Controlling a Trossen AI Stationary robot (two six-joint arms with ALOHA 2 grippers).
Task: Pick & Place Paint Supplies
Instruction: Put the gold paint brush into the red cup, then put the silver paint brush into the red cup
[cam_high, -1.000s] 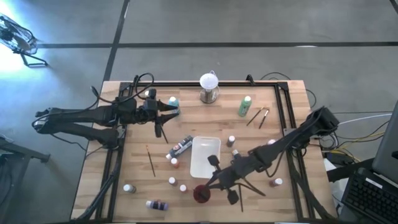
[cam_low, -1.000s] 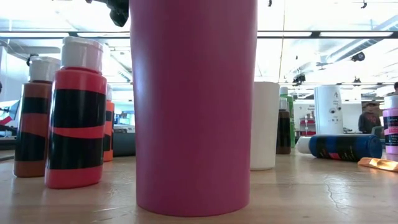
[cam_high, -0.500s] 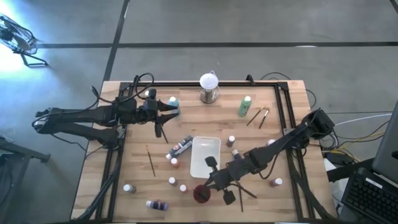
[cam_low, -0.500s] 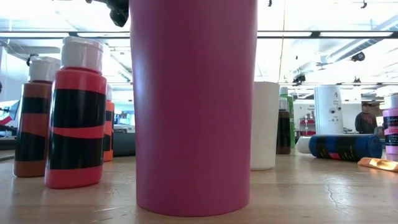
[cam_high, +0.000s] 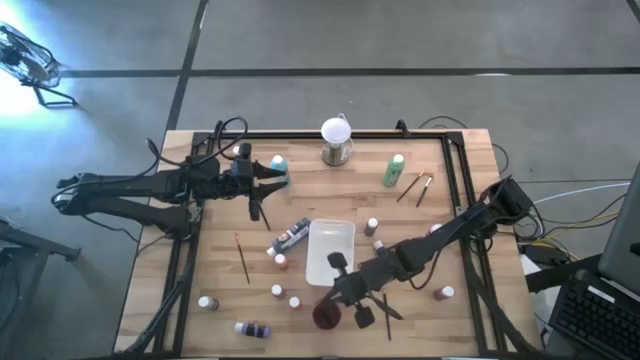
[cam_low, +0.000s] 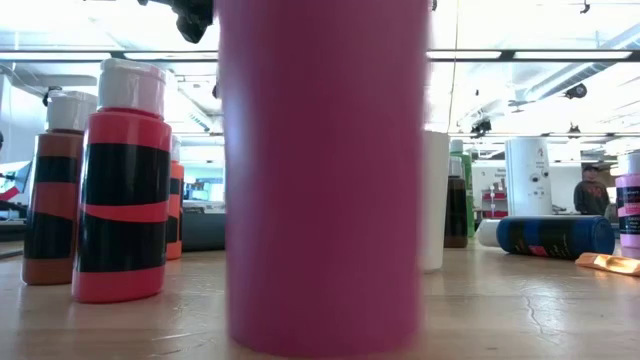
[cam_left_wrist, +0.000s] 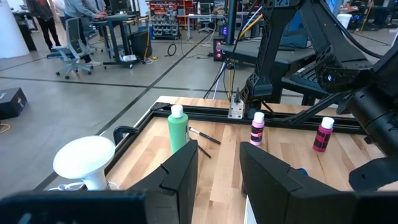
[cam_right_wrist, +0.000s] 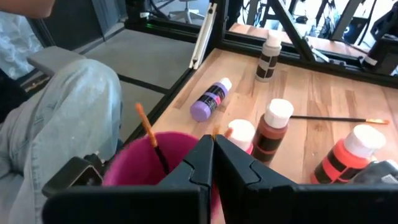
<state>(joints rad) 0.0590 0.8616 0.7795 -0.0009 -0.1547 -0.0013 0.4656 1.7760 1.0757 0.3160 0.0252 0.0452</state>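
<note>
Paint bottles (cam_high: 278, 291) crowd the tabletop (cam_high: 220, 250) around a dark red cup (cam_high: 324, 316), where the clenched right pincer (cam_high: 338, 296) hangs beside a white tray (cam_high: 330, 250); the left pincer (cam_high: 283, 176), half open, holds nothing near 1 teal bottle (cam_high: 278, 163).

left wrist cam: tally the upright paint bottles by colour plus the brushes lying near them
green white-capped paint bottle: 1
magenta white-capped paint bottles: 2
thin wooden-handled brushes: 2
total: 5
</note>
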